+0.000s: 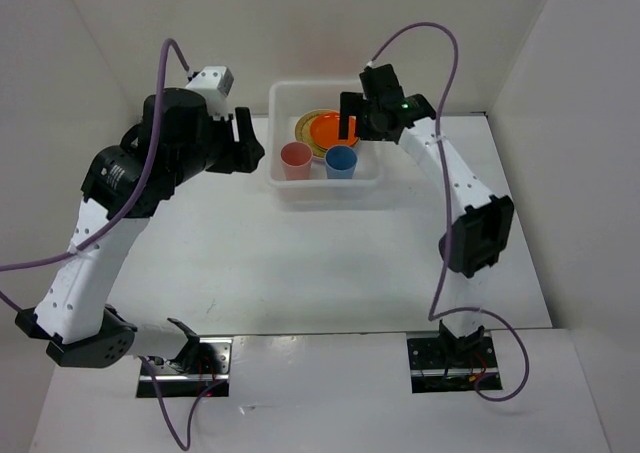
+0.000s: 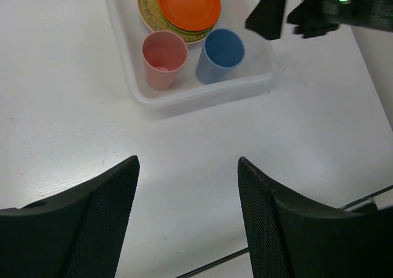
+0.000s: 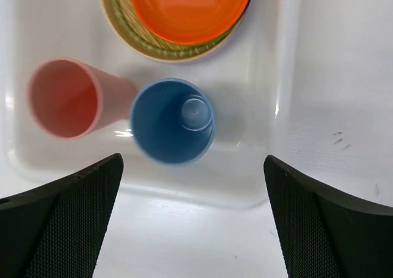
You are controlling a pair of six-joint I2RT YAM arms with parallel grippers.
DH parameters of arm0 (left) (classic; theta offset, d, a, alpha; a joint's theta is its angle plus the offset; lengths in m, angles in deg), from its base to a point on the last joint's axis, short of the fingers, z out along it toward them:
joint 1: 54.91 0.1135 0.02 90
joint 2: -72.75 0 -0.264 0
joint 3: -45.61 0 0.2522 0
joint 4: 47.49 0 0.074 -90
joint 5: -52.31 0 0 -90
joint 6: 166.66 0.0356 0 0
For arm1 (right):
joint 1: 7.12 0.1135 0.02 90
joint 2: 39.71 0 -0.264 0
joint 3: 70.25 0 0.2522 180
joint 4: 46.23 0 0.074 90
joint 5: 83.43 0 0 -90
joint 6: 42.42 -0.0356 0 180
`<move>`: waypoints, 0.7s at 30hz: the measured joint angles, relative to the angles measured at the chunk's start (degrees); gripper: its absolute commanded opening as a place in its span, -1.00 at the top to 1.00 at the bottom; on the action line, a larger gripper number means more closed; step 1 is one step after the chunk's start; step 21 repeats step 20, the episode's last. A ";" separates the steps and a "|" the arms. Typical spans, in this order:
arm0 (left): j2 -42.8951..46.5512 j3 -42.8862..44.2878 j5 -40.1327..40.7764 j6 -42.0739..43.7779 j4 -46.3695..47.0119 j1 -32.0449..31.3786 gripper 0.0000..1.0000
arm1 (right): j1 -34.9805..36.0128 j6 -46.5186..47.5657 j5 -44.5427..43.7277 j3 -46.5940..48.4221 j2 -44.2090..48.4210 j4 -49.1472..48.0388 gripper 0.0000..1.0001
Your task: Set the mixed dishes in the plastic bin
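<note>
Presently, left arm: it arches up from its base and reaches forward, the wrist near the left wall of the plastic bin.
Left gripper: fingers spread wide, nothing between them; it hangs above the bare bench, just left of the bin.
Right arm: it rises from its base, bends at the elbow on the right side and leans left over the bin.
Right gripper: fingers far apart and empty, above the bin's near right part.
Plastic bin: one, on the bench at the far middle, between the two grippers.
Cups: two, a pink cup and a blue cup, upright, side by side along the bin's near wall.
Plates: one stack in the far part of the bin, the orange plate on top and the yellow lattice plate wider below it; only thin edges show between them, so the exact count I cannot tell.
</note>
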 measured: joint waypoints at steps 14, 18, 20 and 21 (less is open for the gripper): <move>1.18 -10.51 -2.29 -0.11 5.60 0.55 -0.48 | 4.13 -7.13 -4.33 -32.46 42.18 -14.97 -1.00; 1.27 -10.82 -2.97 -0.22 5.88 0.61 -0.48 | 4.15 -8.13 -3.15 -38.60 41.03 -16.04 -1.00; 1.42 -11.19 -3.02 -0.22 6.25 0.61 -0.48 | 3.69 -8.09 -1.14 -40.79 40.41 -16.17 -1.00; 1.42 -11.19 -3.02 -0.22 6.25 0.61 -0.48 | 3.69 -8.09 -1.14 -40.79 40.41 -16.17 -1.00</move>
